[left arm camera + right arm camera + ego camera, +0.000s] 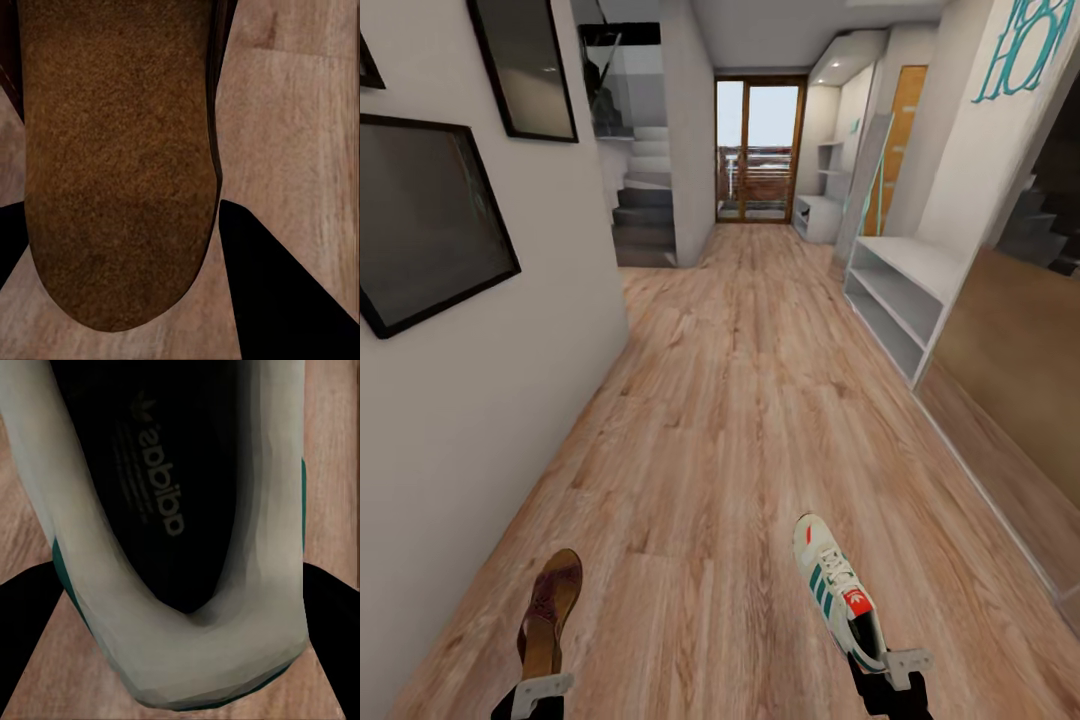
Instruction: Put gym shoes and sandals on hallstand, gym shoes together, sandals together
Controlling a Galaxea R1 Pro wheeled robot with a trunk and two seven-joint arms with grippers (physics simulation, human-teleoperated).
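— Where's it got to? I can see a sandal [550,612] out in front of the left claw [540,692] and a gym shoe [837,590] in front of the right claw [893,668].

— Both clamped by the heel, I'd say. On the left wrist view the sandal's footbed [120,165] sits between the dark fingers [277,292]; on the right wrist view the shoe's heel collar [202,660] is pinched the same way. Toes point up the corridor, over the corridor floor [740,400].

— And the hallstand [905,290]?

— Ahead on the right wall, well apart from the robot, shelves open toward the corridor.

— So what makes this go well?

— Drive up steadily, keep both arms level so the long toes don't droop or swing, then turn square to the shelves before reaching in. Leave room beside each for its mate.

— Risk?

— A heel grip is thin; a jolt might twist a shoe loose.
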